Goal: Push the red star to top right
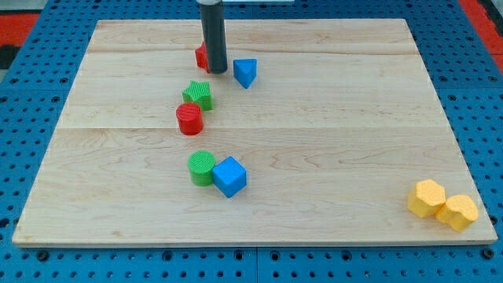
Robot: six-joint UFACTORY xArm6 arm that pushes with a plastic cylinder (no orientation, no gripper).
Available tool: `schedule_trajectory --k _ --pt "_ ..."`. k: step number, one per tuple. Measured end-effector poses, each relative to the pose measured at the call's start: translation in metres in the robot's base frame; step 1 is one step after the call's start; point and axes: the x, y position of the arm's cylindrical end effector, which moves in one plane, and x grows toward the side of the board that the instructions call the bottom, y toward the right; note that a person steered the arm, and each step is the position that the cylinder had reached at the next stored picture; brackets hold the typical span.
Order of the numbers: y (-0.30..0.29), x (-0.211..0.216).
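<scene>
Only the rod shows: a straight dark grey, near-black cylinder, smooth and matte, same width all the way down. A faint lighter sheen runs along its 9 o'clock edge. My tip (pixel 217 71) is a flat, blunt end with no taper. The rod's upper end is cut off by the frame at 12 o'clock. Cables, screws and markings can't be made out.

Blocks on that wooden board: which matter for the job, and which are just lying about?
In the job:
red star block, mostly hidden behind the rod
my tip

Lying about:
blue block
green star
red cylinder
green cylinder
blue cube
two yellow blocks
</scene>
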Motion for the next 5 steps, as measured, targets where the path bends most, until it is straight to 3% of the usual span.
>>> schedule_trajectory --k 1,3,5 --pt "-0.009 -0.014" --pt "-0.113 -0.033" --pt "-0.089 -0.042"
